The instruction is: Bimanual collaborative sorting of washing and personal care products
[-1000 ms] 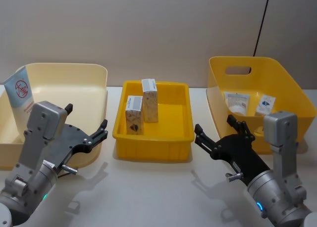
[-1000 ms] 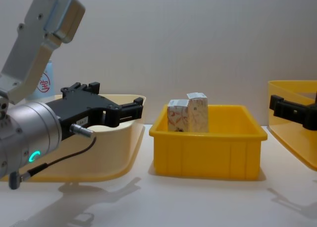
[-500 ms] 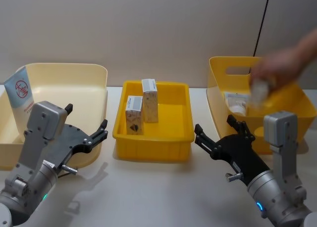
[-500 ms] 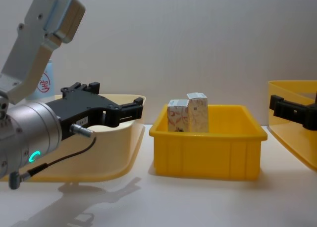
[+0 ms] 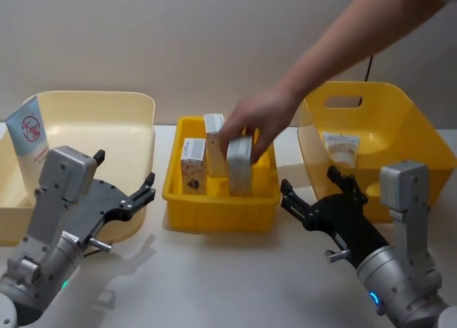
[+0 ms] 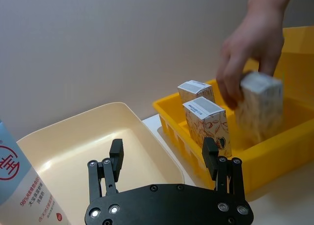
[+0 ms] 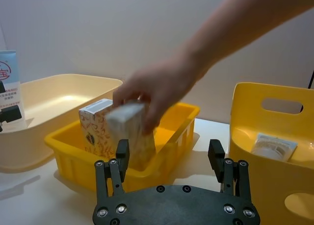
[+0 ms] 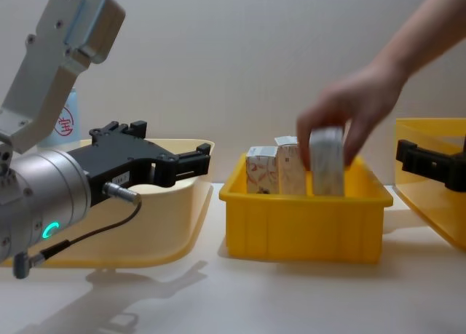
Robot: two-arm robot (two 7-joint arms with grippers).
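Head view, left gripper [image 5: 127, 172]: lower left of the frame, fingers spread and empty, in front of the cream bin [image 5: 107, 103].
Right gripper [image 5: 308, 181]: lower right, also spread and empty, just beside the right bin [image 5: 400, 106].
Hand [image 5: 253, 124]: a person's, coming from the upper right, gripping a third carton [image 5: 240, 164] low in the middle bin [image 5: 218, 217].
Cartons: the near carton [image 5: 193, 166] and the far carton [image 5: 216, 143] stand upright at centre, in that bin.
Tube: the pale-blue tube [image 5: 28, 136] leans at the left edge, inside the cream bin.
Handling: the cartons are probably light, thin card that crushes easily; pinch the two broad faces gently. The tube is likely soft; hold across its flat body.
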